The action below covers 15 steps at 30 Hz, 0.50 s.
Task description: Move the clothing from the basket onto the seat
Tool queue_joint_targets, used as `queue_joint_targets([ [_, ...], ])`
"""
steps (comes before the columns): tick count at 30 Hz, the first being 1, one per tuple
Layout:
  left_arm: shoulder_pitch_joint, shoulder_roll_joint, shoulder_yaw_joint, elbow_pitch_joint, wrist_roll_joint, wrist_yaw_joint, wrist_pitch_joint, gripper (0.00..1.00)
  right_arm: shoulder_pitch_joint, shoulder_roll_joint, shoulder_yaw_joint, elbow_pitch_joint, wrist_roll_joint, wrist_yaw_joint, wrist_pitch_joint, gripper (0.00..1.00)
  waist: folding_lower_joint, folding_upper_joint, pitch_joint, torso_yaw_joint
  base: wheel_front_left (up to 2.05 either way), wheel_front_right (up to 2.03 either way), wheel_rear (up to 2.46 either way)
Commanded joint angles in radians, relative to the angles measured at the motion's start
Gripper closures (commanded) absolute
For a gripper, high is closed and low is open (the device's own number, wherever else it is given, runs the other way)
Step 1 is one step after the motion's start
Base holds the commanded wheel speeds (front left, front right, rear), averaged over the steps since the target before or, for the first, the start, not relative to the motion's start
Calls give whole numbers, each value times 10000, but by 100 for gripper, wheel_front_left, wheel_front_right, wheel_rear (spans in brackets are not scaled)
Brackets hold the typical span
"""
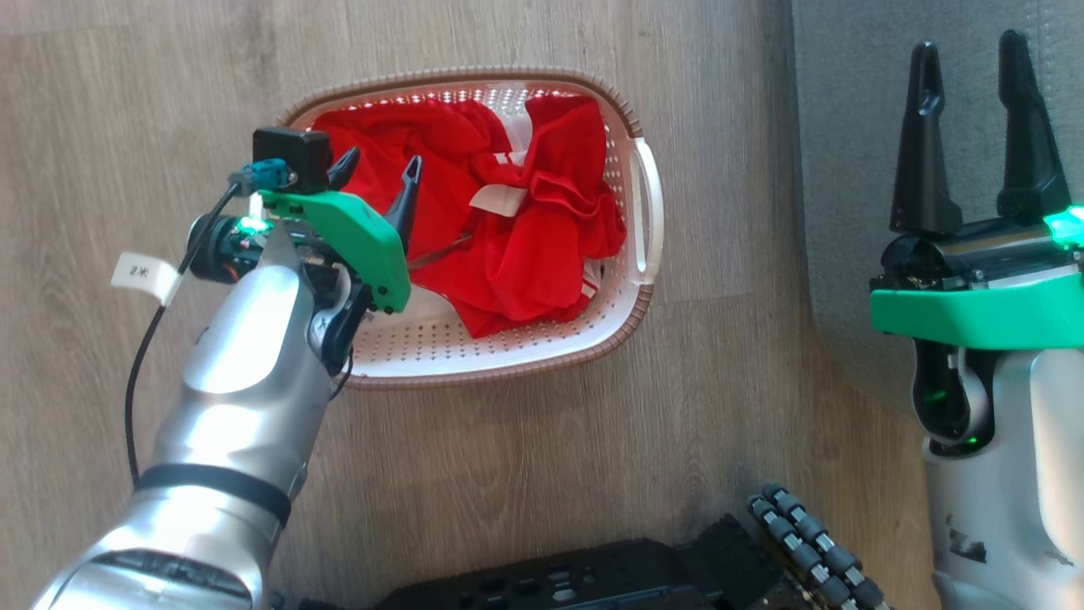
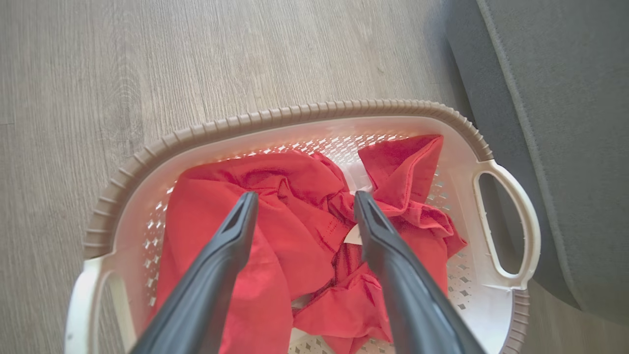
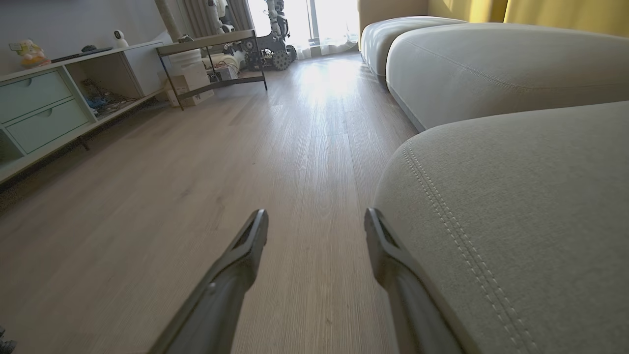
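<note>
Hovering above clothing (image 1: 508, 246) in basket (image 1: 508, 360), left tool (image 1: 383, 161) spread, right tool (image 1: 970, 47) spread near seat (image 1: 847, 169)

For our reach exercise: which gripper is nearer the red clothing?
Left. The left gripper hangs open right over the clothing in the basket; the right gripper is apart, open at the seat edge.

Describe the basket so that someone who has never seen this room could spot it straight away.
On the wooden floor, just left of the grey seat, sits a white perforated basket. Its brown ribbed rim and the heap of red clothing inside set it apart from everything around it.
</note>
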Motion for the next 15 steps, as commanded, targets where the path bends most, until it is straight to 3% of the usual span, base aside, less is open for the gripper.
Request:
queue_joint_targets([
  [1,-105,92,99,38,9,90,-3,0,88,-104,202,-378,68,77,-63,0,-1,-1,106,-56,0,0,0],
  [15,-1312,81,-987,2136,935,568,464,0,-104,-104,212,-493,325,77,-63,0,-1,-1,696,-211,0,0,0],
])
